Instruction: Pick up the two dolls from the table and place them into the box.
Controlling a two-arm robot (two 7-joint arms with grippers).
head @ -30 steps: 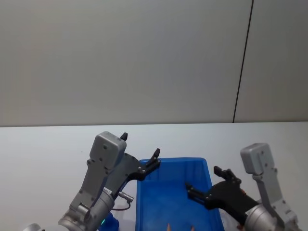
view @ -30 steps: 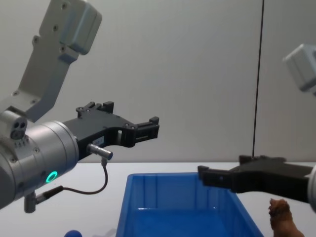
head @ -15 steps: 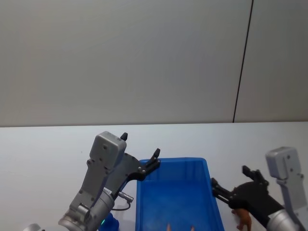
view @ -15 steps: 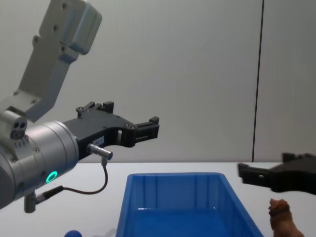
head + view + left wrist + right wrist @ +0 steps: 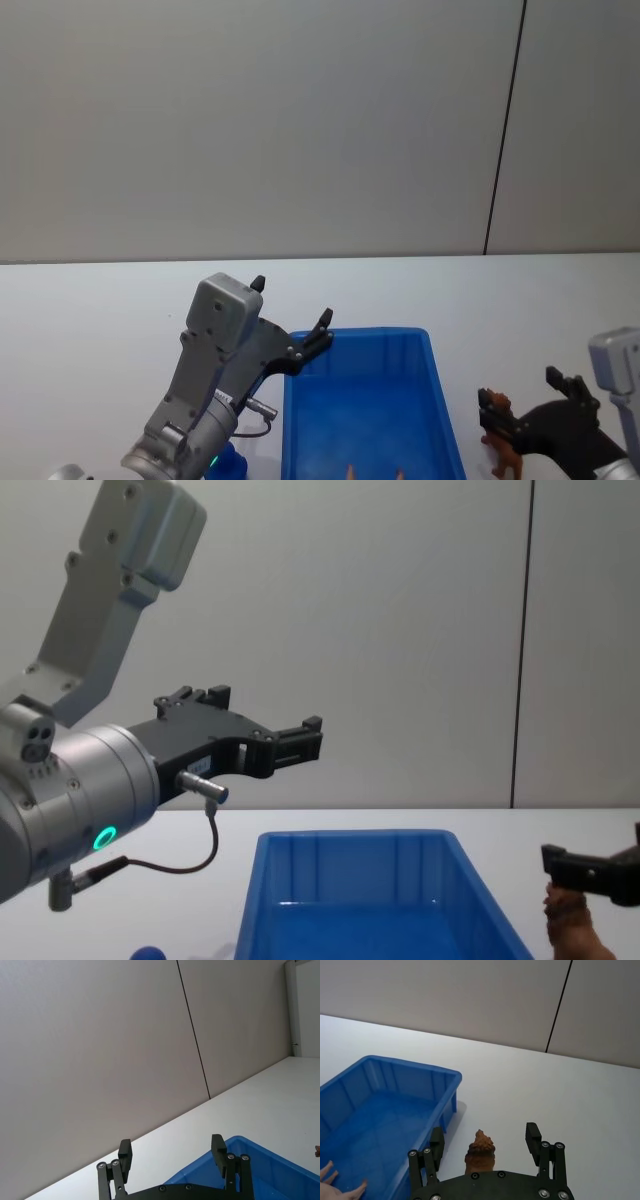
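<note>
Going for the brown dog (image 5: 480,1152) first. My right gripper (image 5: 485,1136) is over on the right side of the box (image 5: 410,1062), fingers (image 5: 532,1134) spread wide with nothing in them. The dog is standing upright on the table (image 5: 545,1090) just beside the box's right wall, not touching it.

From the wrist camera it sits pretty much in the middle of the gap, which is what I want. From the chest camera my fingertips look about level with its head, so I reckon I need to come down more before squeezing. If I grab it by the head it'll probably swivel or pop out.

So the plan is to aim for the body, close slowly, and watch that the finger on the box side doesn't clip the rim on the way down. It looks shaggy and narrow, so I'd guess it squishes a bit and I should close till it's firm. Then I lift straight up, high enough to clear that tall wall, before going sideways.

My left gripper (image 5: 292,302) hangs above the box's left rim, fingers open too, empty. The blue toy (image 5: 228,462) is on the table under that arm, just left of the box. That one's next, once the dog is in.
</note>
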